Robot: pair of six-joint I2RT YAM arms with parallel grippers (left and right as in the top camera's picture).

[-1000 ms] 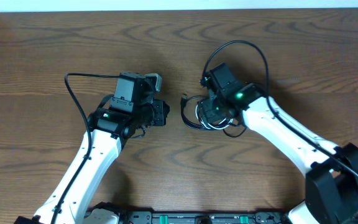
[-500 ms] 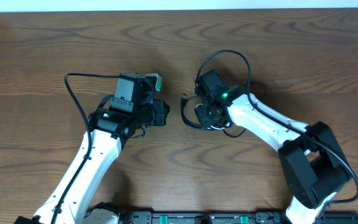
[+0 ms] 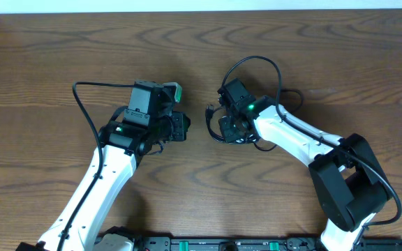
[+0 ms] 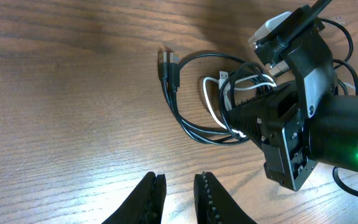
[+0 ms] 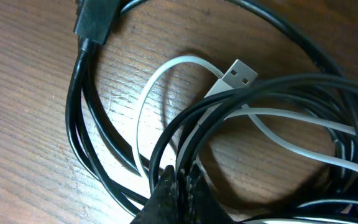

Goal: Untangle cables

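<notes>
Overhead view: two arms on a wooden table (image 3: 61, 56), their heads facing each other near mid-table. The cables sit between them as a small clump, mostly under the right arm's head, so strand colours and plug ends are hard to separate from above.

Left wrist view: this shows the layout that the overhead view does not. The black cable (image 5: 278, 84) runs in a long loop from two black plugs (image 4: 168, 65) lying side by side on the wood. The white cable (image 5: 140, 124) is coiled inside that loop. The right arm's head sits over the right-hand part of the clump. The left gripper (image 4: 178, 194) is at the bottom edge, well apart from the cables. Its fingers stand a narrow gap apart with bare wood between them, and it holds nothing.

Right wrist view: this is the only close look at the crossings. Black strands pass over the white cable just below its silver plug (image 5: 238, 74). The right gripper (image 5: 179, 183) has its fingertips pressed together, right against the black strands. I cannot tell whether a strand is pinched between them.

Count: 2 arms, 2 grippers, 2 cables (1 black, 1 white), 3 plug ends seen (2 black, 1 silver on white).
</notes>
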